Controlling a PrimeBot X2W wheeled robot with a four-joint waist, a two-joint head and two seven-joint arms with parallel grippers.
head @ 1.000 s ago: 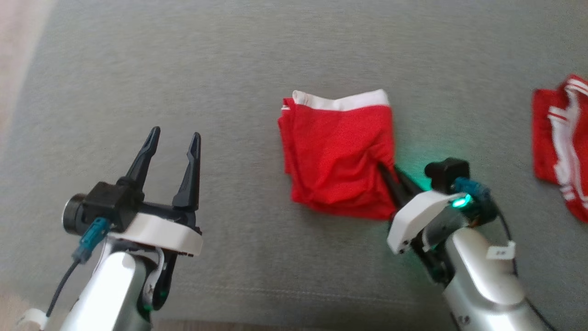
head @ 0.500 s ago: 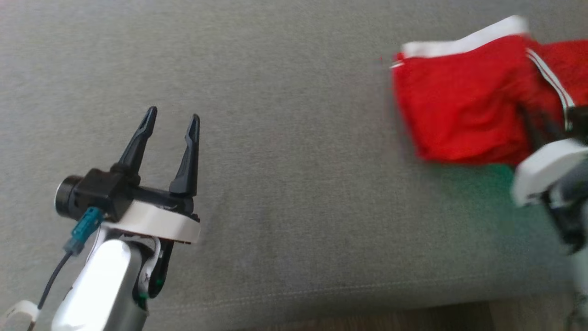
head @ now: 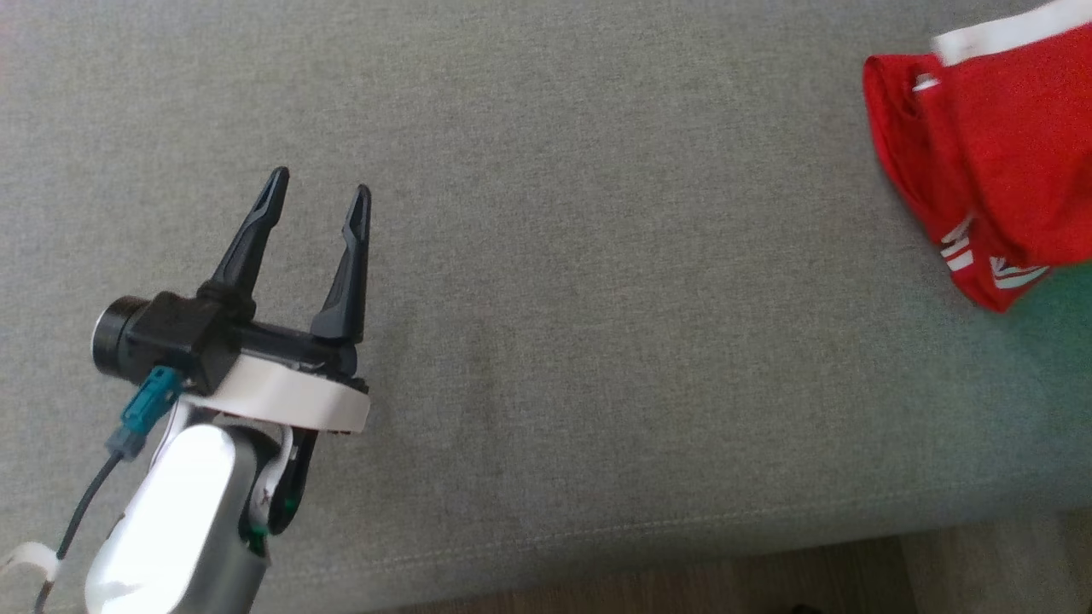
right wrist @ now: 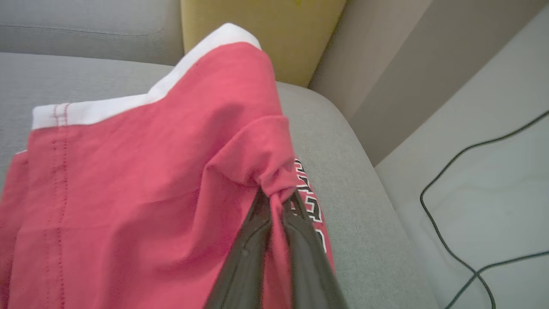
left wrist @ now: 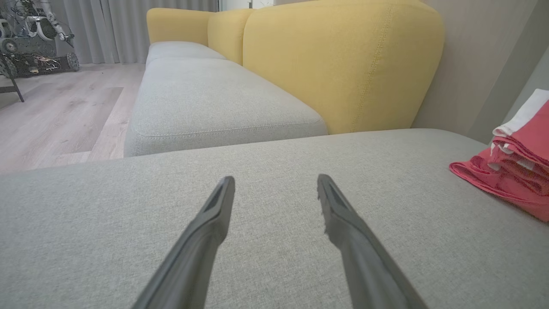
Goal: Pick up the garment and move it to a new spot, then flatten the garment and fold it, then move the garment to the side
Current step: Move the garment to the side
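Ahead and to the right of our left claw (head: 322,183), the grey sofa cushion (head: 597,298) lies open, wide enough for us to sweep across. At the right edge the heaped red garment (head: 1007,153) stands in the way. On the far side a yellow backrest (left wrist: 343,64) walls us in.
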